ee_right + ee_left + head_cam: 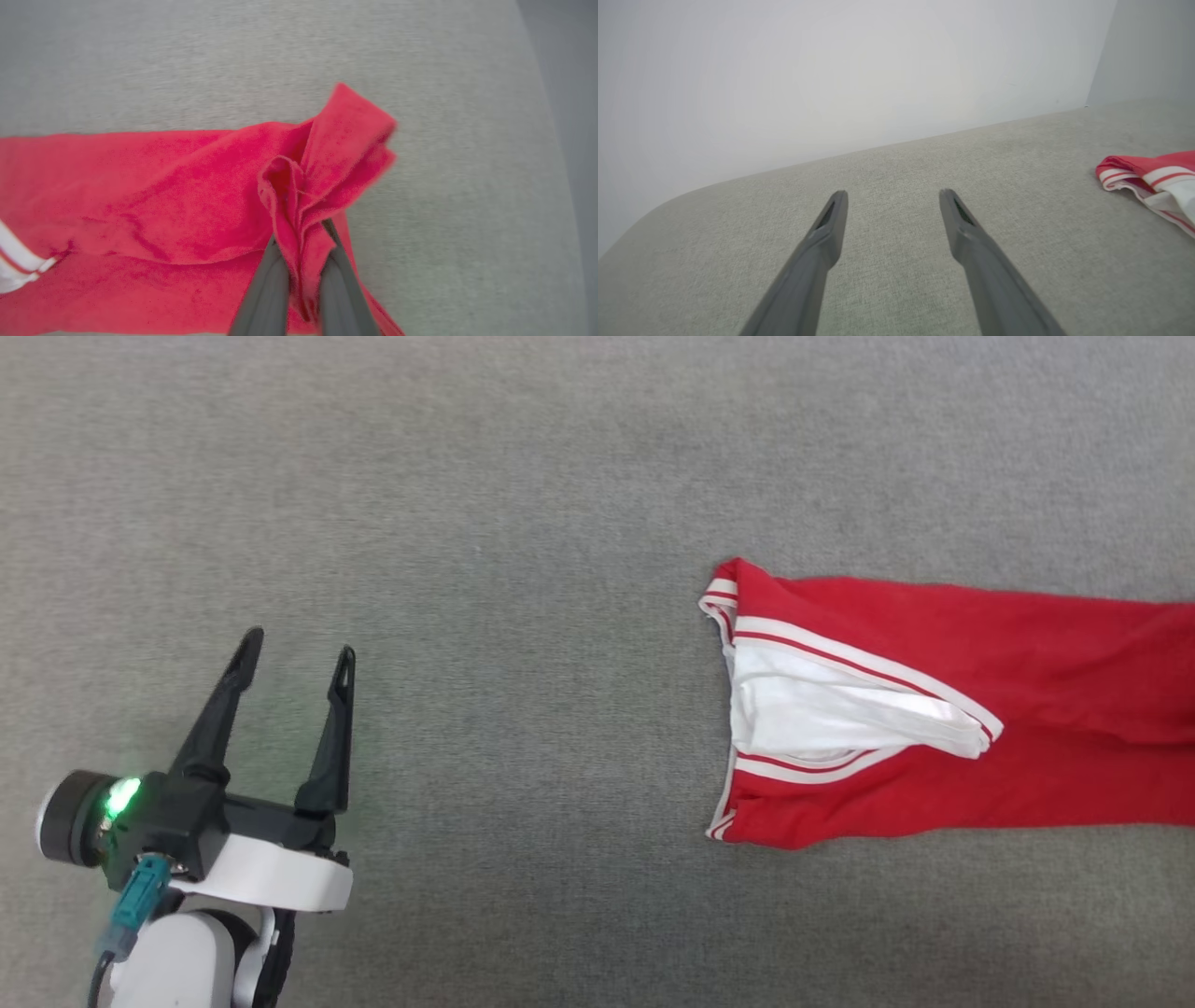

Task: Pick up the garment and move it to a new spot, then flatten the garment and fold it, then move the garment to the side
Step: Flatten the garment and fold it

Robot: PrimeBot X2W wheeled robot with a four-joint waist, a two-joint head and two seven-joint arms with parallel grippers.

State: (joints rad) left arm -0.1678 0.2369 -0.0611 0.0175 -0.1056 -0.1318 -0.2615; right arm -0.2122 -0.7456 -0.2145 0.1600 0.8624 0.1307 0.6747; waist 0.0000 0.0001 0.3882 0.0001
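One long fleecy red garment (1074, 709), white-trimmed

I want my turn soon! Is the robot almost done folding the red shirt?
Partway, probably. The garment lies in a long flat strip, sleeve folded over. The right gripper pinches its red end; the left gripper hovers open. Finishing folds and moving it aside remain.

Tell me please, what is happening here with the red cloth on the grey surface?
A two-armed robot is handling a red garment with white striped trim, which lies on a grey fabric surface. Its right tool is shut on a bunched fold of red cloth at one end and holds it a little raised, while the rest lies stretched out on the surface. The left tool is open, holds nothing, and hangs over bare surface, apart from the garment's striped end.
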